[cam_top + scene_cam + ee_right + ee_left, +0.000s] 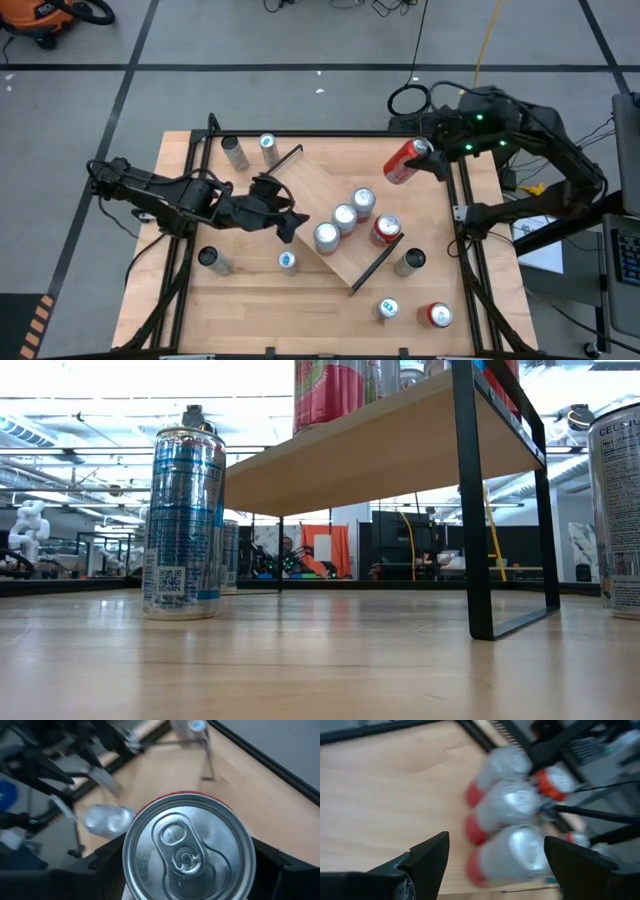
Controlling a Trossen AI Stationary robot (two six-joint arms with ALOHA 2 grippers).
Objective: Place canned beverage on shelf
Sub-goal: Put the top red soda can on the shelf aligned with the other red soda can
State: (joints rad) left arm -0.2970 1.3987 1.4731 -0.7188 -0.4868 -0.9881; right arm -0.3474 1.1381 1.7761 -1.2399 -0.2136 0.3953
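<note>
The shelf, a light-wood board with a black rail at each short end, stands slantwise mid-table. On it stand three silver-topped cans in a row and a red one; the low view shows the board from below. Above the table's far right corner, my right gripper is shut on a red canned beverage, whose top fills the right wrist view. My left gripper hangs open over the shelf's left side with nothing between its fingers, facing the row of cans. My right gripper pinches the red can between its two fingers, one on each side wall near the top end. The can lies along the fingers, its top toward the wrist and its bottom toward the shelf. It is tilted and lifted clear of the table.
Loose cans stand on the tabletop: two at the far left, two at the near left, one by the shelf's near rail, two at the near right. A blue-silver can stands close in the low view.
</note>
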